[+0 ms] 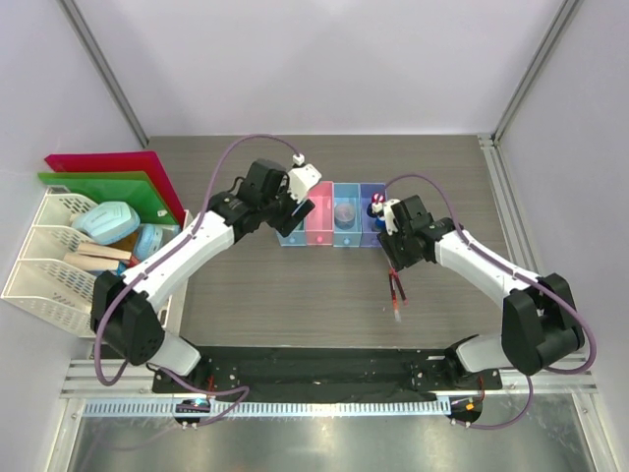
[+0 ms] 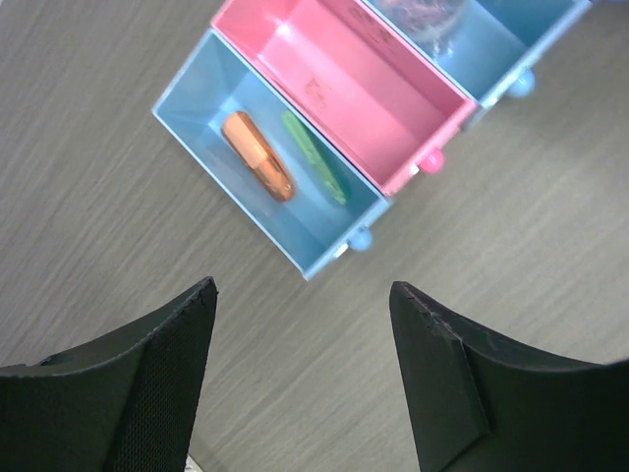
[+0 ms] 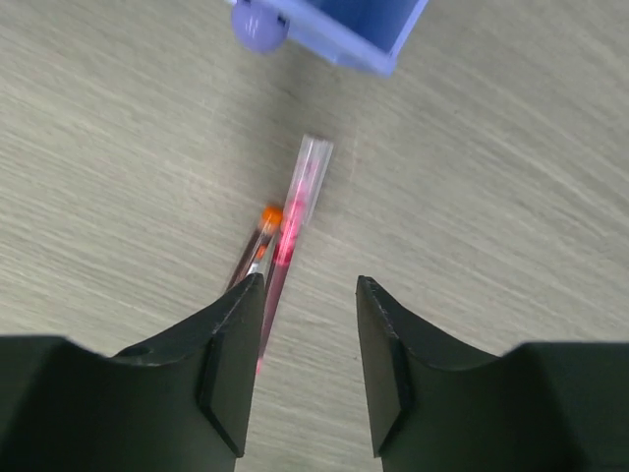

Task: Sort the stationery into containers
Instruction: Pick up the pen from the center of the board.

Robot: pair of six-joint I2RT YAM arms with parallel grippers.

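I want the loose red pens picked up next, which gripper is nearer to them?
Right. The right gripper hangs just above the red pens. The left gripper is at the leftmost light blue box, well away from them.

We saw a grey wood-grain table filling the middle of the top view. At its nine o'clock edge stood a white mesh rack. Toward one o'clock from the rack a green folder stood on edge, with a red folder just behind it. In the rack lay a pale blue case, a smaller pale blue thing at its four o'clock, and a pinkish block at its six o'clock. At six o'clock on the table a black base plate ran along the edge, beside a white slotted strip.
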